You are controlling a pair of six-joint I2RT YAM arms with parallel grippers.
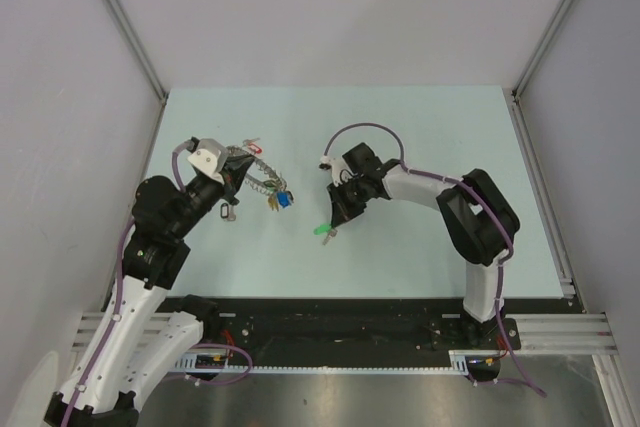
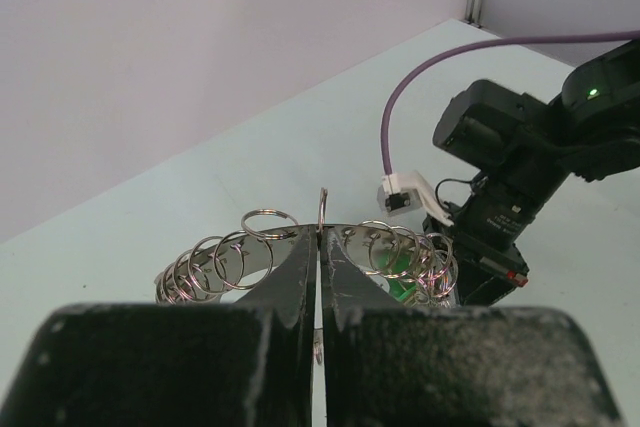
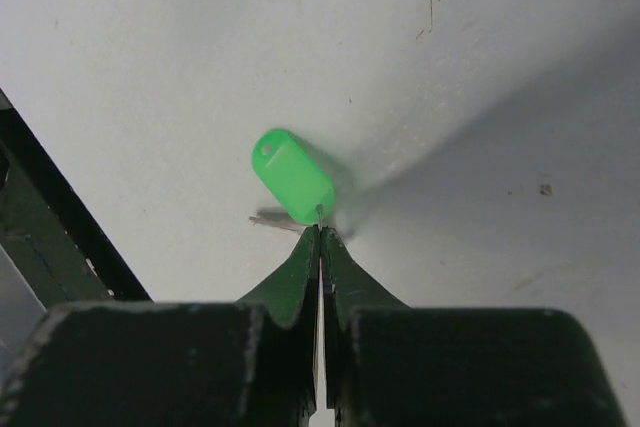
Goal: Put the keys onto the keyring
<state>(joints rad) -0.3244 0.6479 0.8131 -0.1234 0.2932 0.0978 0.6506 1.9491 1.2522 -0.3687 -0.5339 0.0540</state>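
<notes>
My left gripper point(image 1: 237, 173) is shut on the keyring point(image 1: 258, 181), a silvery hoop lined with several small split rings, with blue and yellow tags point(image 1: 282, 200) hanging at its right end. In the left wrist view the shut jaws point(image 2: 320, 238) pinch the hoop point(image 2: 205, 265) at its middle. My right gripper point(image 1: 334, 219) is shut on the thin ring of a key with a bright green tag point(image 1: 323, 231) and holds it just above the table. In the right wrist view the green tag point(image 3: 292, 175) and silver key blade point(image 3: 272, 217) hang at my closed fingertips point(image 3: 320, 233).
A red-tagged key point(image 1: 254, 148) lies behind the left gripper. A small dark item point(image 1: 231, 213) lies on the pale blue table point(image 1: 420, 137) just in front of it. The right arm point(image 2: 520, 162) shows in the left wrist view, close beyond the hoop. Grey walls enclose the table.
</notes>
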